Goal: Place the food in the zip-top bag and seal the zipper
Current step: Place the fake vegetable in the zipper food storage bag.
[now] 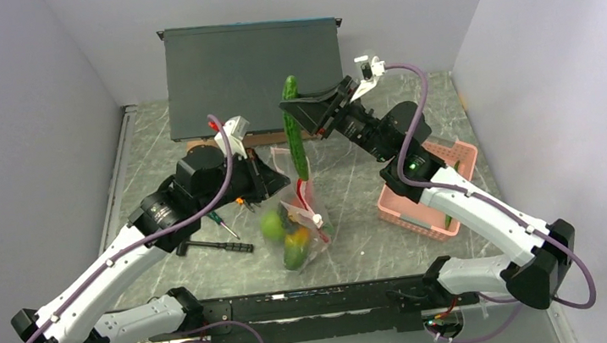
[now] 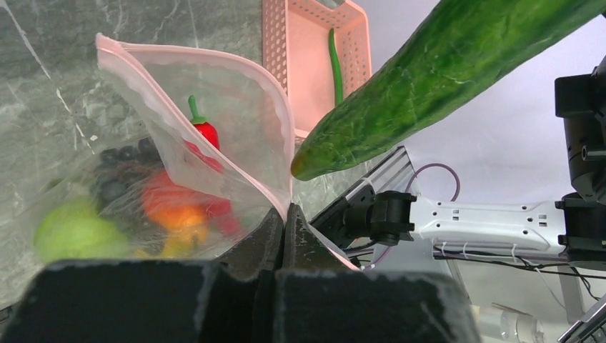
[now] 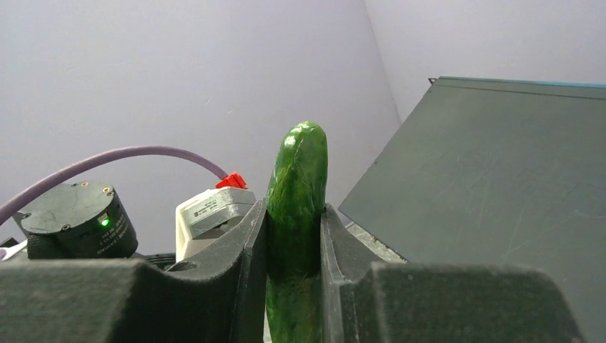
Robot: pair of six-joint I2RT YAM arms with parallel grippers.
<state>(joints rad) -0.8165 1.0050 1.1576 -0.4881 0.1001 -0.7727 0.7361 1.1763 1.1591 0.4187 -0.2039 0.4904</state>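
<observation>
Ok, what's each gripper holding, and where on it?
Right gripper clamps the cucumber above its middle; left gripper pinches the zip-top bag by its pink mouth edge.

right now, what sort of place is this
Likely a robot lab test cell, not a kitchen: plain pale walls box in a marble-look table, the right arm holds a cucumber up, and a screwdriver lies nearby.

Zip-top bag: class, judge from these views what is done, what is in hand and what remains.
Done: lime-green fruit, orange piece and red chili lie inside the zip-top bag. In hand: the left end effector pinches the bag's rim; the right end effector holds the cucumber, tip near the mouth. Left: lower it in, then seal the open zipper.
</observation>
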